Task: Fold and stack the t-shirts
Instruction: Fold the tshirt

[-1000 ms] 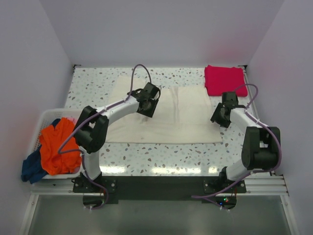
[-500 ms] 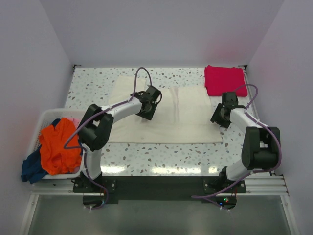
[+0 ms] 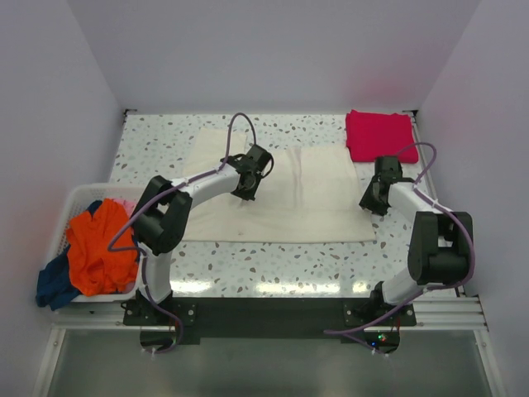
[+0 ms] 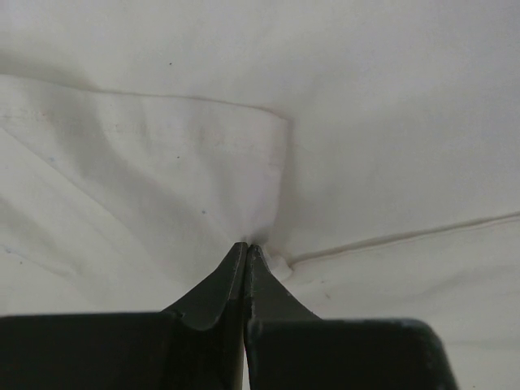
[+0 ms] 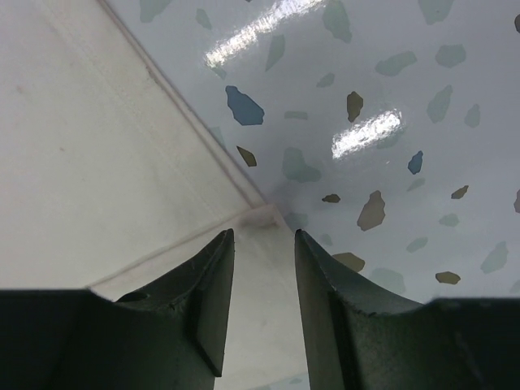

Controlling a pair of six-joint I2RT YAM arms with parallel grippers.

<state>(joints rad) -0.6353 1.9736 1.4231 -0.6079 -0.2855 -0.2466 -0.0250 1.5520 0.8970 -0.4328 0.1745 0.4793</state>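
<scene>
The left end effector (image 4: pixel 245 248) is pinched closed on a raised fold of the cream t-shirt (image 3: pixel 306 194). The right end effector (image 5: pixel 262 236) stands parted over that shirt's right corner. The shirt lies spread on the bench (image 3: pixel 157 136), with a folded magenta t-shirt (image 3: pixel 378 135) at the far right.

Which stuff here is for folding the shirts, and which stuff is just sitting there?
For the job:
cream t-shirt, pinched by the left fingers
right fingers, open at its corner
folded magenta-red t-shirt
orange t-shirt, dark blue t-shirt, pink t-shirt, waiting

Just there:
white basket holding the waiting shirts
speckled table
</scene>
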